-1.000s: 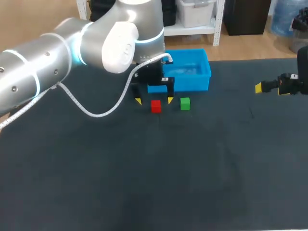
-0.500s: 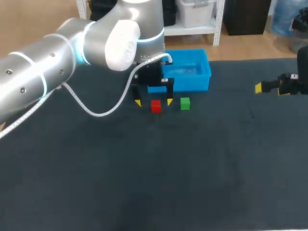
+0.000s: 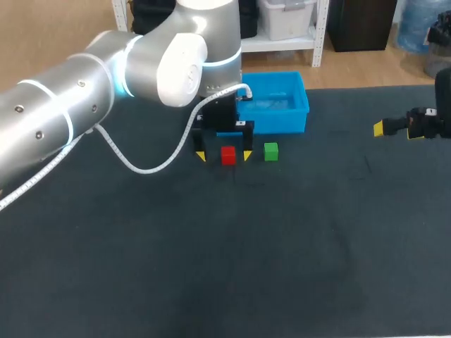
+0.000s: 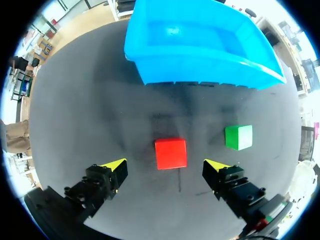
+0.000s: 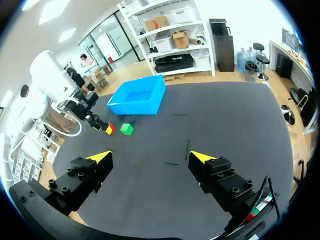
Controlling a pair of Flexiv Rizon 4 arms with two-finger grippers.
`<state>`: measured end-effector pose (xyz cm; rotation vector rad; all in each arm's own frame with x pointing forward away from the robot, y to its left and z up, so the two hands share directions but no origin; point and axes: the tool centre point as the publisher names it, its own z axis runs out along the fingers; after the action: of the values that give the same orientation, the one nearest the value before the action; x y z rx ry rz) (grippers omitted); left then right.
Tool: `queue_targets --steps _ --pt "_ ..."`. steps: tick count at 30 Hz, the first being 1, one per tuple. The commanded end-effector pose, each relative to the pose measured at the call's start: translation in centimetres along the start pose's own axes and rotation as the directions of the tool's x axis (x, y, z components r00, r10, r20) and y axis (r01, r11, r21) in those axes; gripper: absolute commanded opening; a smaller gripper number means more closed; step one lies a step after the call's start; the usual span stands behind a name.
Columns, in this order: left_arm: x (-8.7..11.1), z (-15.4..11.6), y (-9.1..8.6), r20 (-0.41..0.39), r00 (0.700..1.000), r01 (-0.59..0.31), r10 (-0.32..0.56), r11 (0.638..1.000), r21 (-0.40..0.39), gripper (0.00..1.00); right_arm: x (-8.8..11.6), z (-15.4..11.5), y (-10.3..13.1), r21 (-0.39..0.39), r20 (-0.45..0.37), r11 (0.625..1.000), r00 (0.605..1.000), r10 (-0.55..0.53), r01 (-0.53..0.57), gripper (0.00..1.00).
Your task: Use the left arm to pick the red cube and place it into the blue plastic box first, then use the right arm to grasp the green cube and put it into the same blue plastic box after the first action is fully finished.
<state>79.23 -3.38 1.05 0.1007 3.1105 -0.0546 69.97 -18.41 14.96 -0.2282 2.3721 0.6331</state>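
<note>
seen along the left wrist, the left gripper (image 4: 165,166) stood wide open, its yellow tips at 9 and 3 o'clock of the red cube (image 4: 170,153). the cube lay flat on the dark table (image 4: 75,115) between the jaws, touching neither finger, with a gap on each side and a shade nearer the 3 o'clock finger. it sat slightly ahead of the tips, toward 12 o'clock; whether the tips touched the table could not be told. the green cube (image 4: 238,137) lay at about 2 o'clock of the red one, outside the 3 o'clock finger and apart from it. farther on, at 12 o'clock of both cubes, the blue plastic box (image 4: 200,70) stood upright with its open side up, near the cubes but touching neither. counted: one red cube, one green cube, one blue box, two grippers with two yellow tips each. from overhead, a white cable (image 3: 141,165) drooped from the left arm (image 3: 70,105) at 9 o'clock of the red cube. farthest off, at 3 o'clock and well apart from the cubes, the right gripper (image 5: 151,156) hung with its jaws spread and gripping no object, cubes and box lying far ahead of it at about 11 o'clock.
</note>
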Motion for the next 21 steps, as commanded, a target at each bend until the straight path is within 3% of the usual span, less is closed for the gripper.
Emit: queue_targets --steps 1,21 --pt "-0.47 0.11 -0.22 -0.012 1.0 -0.003 0.003 1.0 -0.01 1.0 0.0 -0.01 -0.07 -0.002 -0.001 1.0 1.0 -0.001 0.001 1.0" --pt "-1.2 0.66 -0.24 -0.005 1.0 0.007 -0.007 1.0 -0.024 1.0 0.0 -0.01 -0.07 -0.002 -0.001 1.0 1.0 -0.001 0.001 1.0"
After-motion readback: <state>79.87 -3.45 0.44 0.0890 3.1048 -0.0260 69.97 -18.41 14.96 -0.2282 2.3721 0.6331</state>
